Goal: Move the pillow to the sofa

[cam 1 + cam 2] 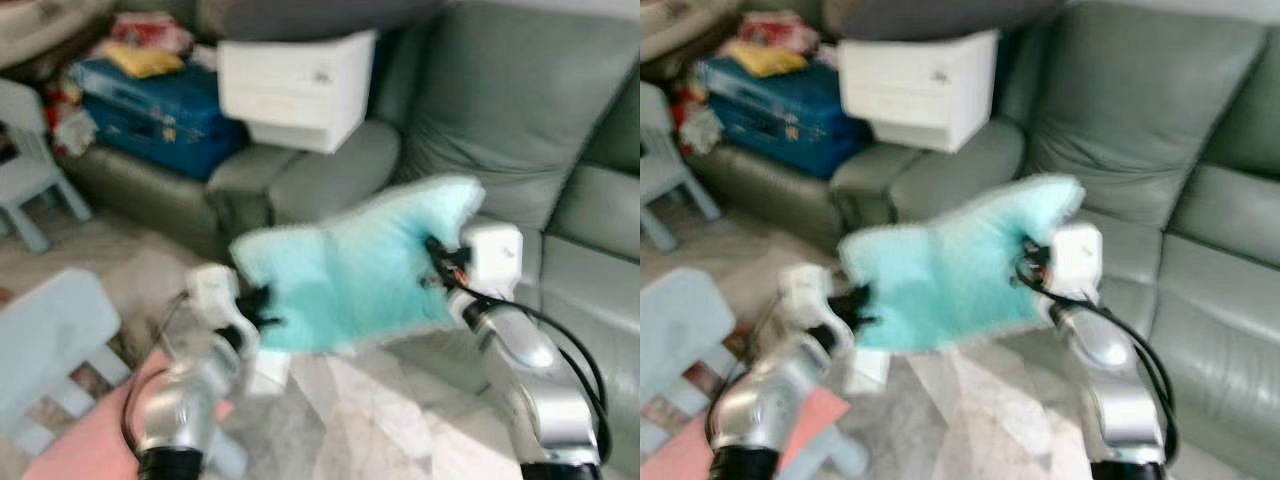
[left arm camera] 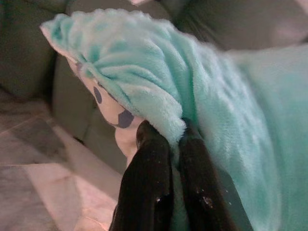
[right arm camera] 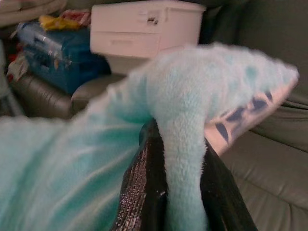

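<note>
Both grippers — left [image 1: 262,305], right [image 1: 437,262] — pinch the pillow's [image 1: 350,270] opposite ends.

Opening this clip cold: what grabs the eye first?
A fluffy turquoise pillow held up in mid-air, stretched between the left gripper and the right gripper, each clamped on one end. Behind it stands the grey-green sofa, its seat bare on the robot's right. A white box sits on the sofa's armrest, with a blue suitcase to the left.
</note>
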You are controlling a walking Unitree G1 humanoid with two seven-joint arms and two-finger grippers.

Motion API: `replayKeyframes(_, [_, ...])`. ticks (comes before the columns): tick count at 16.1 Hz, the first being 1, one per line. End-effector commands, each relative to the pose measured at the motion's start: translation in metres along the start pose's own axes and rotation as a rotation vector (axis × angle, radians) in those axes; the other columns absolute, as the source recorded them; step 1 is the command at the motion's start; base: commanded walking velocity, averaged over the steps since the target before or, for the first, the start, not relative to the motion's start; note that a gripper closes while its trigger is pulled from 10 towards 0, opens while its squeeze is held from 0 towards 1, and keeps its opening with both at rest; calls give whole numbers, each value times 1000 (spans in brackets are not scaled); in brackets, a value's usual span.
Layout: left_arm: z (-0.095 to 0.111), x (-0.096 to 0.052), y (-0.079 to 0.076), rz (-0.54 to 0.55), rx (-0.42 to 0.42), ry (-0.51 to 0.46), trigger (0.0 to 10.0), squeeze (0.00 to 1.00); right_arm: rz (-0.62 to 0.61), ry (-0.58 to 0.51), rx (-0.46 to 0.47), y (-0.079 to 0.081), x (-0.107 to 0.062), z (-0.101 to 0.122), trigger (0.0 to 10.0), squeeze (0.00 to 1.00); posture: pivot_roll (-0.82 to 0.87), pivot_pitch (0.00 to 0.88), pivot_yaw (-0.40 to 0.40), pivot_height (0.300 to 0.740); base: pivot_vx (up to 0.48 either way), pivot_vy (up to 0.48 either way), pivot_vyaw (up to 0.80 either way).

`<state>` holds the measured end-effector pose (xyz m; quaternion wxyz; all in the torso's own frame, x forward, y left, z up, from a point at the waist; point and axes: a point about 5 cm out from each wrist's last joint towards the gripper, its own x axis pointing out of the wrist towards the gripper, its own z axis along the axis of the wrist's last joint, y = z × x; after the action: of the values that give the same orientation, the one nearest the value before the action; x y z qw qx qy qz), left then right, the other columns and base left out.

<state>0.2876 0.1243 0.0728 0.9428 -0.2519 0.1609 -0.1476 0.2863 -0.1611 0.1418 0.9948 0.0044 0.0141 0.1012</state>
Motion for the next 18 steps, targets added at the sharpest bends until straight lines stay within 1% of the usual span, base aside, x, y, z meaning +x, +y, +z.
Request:
replayKeyframes(1, [10,1,-3,-23,32,-28,10000,0,13,-49,-1,4,2,11,10000,0,-181,0,8,740,0,0,0])
replayKeyframes(8, [11,1,-5,-39,29,-34,10000,0,10,-47,1,4,2,11,10000,0,-182,0,9,740,0,0,0])
replayKeyframes(15, [10,2,-6,-56,27,-30,10000,0,11,-41,2,5,2,10,10000,0,-184,0,9,740,0,0,-768])
replayKeyframes(16, [10,2,-7,-63,25,-30,10000,0,12,-42,1,5,2,10,10000,0,-185,0,9,740,0,0,0])
replayKeyframes(18, [9,2,-7,-65,21,-28,10000,0,13,-43,-1,5,2,10,10000,0,-185,0,11,740,0,-373,0])
